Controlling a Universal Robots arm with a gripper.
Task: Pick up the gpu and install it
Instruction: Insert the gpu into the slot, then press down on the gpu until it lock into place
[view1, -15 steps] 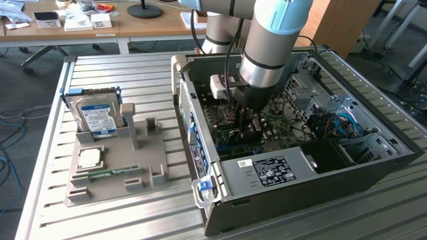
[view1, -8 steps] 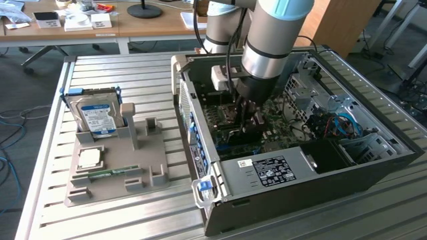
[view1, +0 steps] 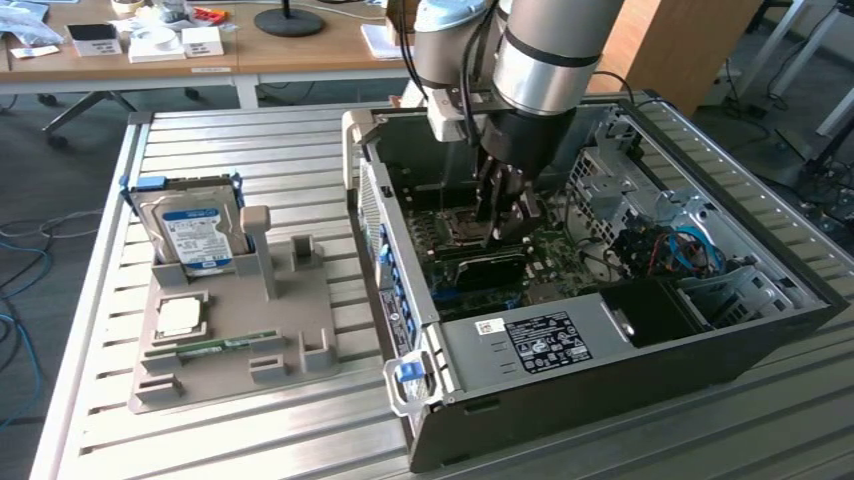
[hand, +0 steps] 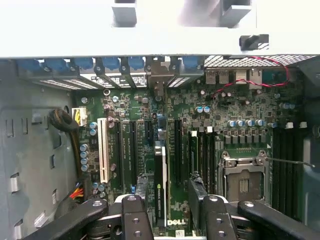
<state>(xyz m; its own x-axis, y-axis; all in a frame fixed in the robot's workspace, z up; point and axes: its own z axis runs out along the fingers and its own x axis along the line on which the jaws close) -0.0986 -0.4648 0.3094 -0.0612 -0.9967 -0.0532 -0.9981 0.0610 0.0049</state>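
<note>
On the exterior view's left the grey holder (view1: 227, 340) on the table (view1: 107, 200) retains the hard drive (view1: 194, 235) and memory stick (view1: 214, 347), while inside the computer case (view1: 801, 300) the gpu (hand: 160, 185) stands edge-on in a motherboard (hand: 200, 130) slot, apparently seated, between the spread jaws of the gripper (hand: 167, 212), which do not clamp it.

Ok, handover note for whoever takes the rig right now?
Pincer: open, holding nothing, one finger on either side of the thin green circuit-board card with black cooler.
Card: upright on edge in a slot of the green motherboard, inside the open black computer case.
Done: card is in the slot, free of the pincer.
Left: full seating cannot be confirmed from here.
</note>
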